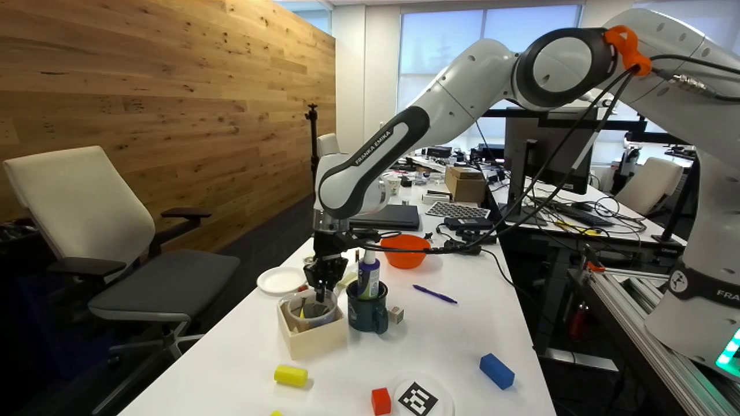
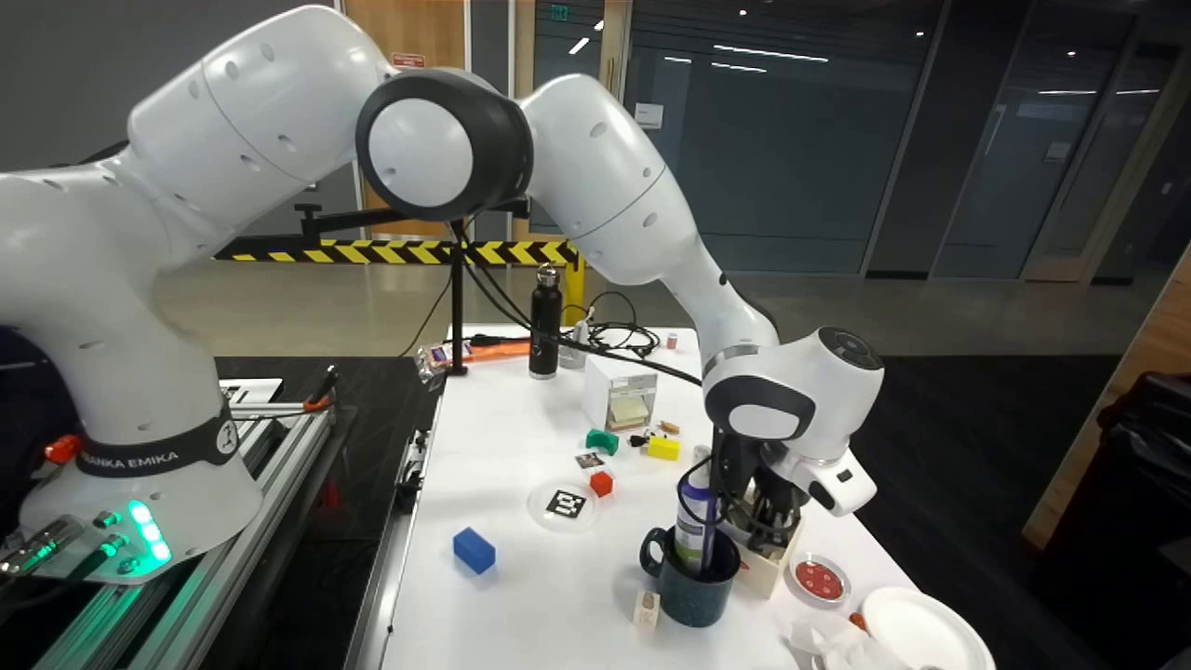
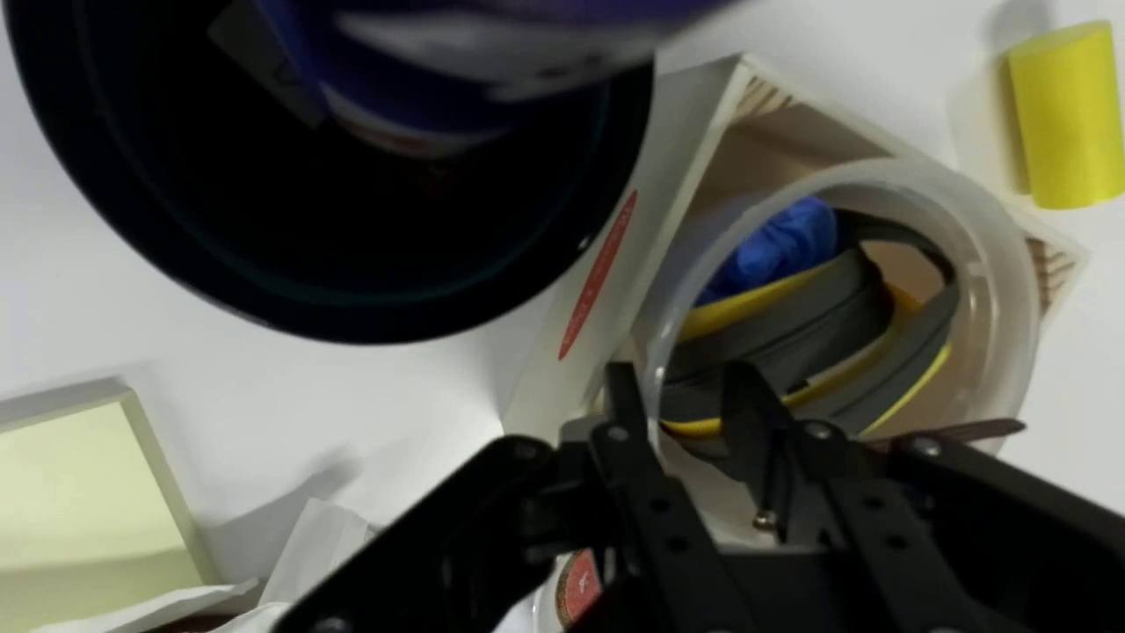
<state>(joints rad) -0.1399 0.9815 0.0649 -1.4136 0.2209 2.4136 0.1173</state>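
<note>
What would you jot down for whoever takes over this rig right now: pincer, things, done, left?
Pincer: partly open at the clear tub; the rim seems to pass between the fingertips, contact unclear.
Things: the tub sits inside the wooden box, holding grey-and-yellow strips and a blue bundle. Beside the box stands the dark mug with a bottle in it; a yellow cylinder lies nearby.
Done: pincer is positioned at the rim.
Left: no closed grip shows yet; tub is in the box.
</note>
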